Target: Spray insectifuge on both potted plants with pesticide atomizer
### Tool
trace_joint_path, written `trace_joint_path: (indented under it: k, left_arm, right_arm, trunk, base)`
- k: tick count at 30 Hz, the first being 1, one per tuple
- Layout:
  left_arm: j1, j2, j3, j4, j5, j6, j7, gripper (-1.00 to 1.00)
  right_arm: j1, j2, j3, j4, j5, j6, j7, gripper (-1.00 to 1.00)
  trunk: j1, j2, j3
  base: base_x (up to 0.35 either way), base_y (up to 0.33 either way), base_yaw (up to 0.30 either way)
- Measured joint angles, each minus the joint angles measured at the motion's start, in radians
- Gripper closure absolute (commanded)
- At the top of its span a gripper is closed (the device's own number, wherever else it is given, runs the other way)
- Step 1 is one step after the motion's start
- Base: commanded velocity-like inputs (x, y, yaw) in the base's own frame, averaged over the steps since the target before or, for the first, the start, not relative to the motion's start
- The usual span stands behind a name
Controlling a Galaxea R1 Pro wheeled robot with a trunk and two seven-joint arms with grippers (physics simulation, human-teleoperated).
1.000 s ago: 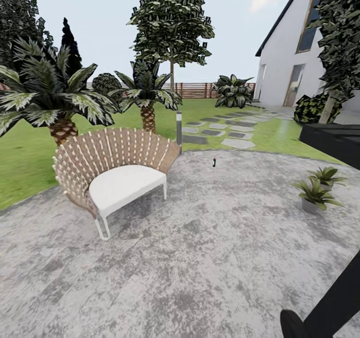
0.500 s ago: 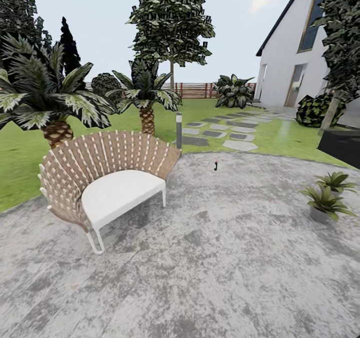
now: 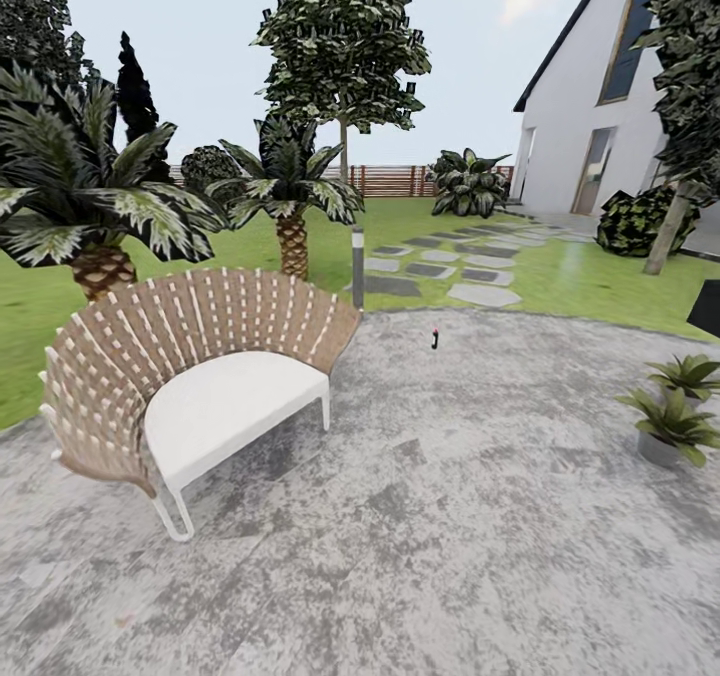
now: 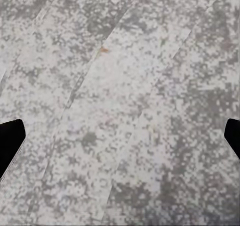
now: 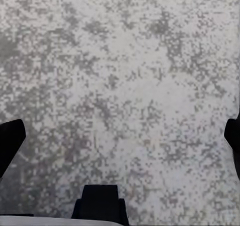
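Pesticide atomizer (image 3: 435, 338): tiny, dark, red-tipped, upright.

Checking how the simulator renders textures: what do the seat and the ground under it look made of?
The seat has a fanned back that looks like woven tan wicker, its strips crossing pale ribs, with a matte white cushion and thin white legs, perhaps metal. The paving looks like mottled grey stone or concrete, matte, with faint slab lines.

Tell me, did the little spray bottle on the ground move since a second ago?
No. The pesticide atomizer keeps its spot on the paving, just right of the grey lamp post. The whole head view shifted, so the camera moved.
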Motion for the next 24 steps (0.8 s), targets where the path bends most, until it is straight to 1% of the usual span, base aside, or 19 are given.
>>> trace_joint_path:
  k: [15,19,24]
  left_arm:
    - [0.0,0.0,0.0,0.0,0.0,0.0,0.0,-1.0]
    - [0.0,0.0,0.0,0.0,0.0,0.0,0.0,-1.0]
    - [0.0,0.0,0.0,0.0,0.0,0.0,0.0,-1.0]
  right_arm:
    - [0.0,0.0,-0.002,-0.001,-0.001,0.001,0.0,-1.0]
    - [0.0,0.0,-0.003,-0.001,-0.001,0.001,0.0,-1.0]
    - [0.0,0.0,-0.003,-0.001,-0.001,0.001,0.0,-1.0]
  trunk:
    - [0.0,0.0,0.0]
    - [0.0,0.0,0.0]
    - [0.0,0.0,0.002]
  base:
    - [0.333,0.0,-0.005]
    - [0.333,0.0,-0.162]
    - [0.333,0.0,-0.237]
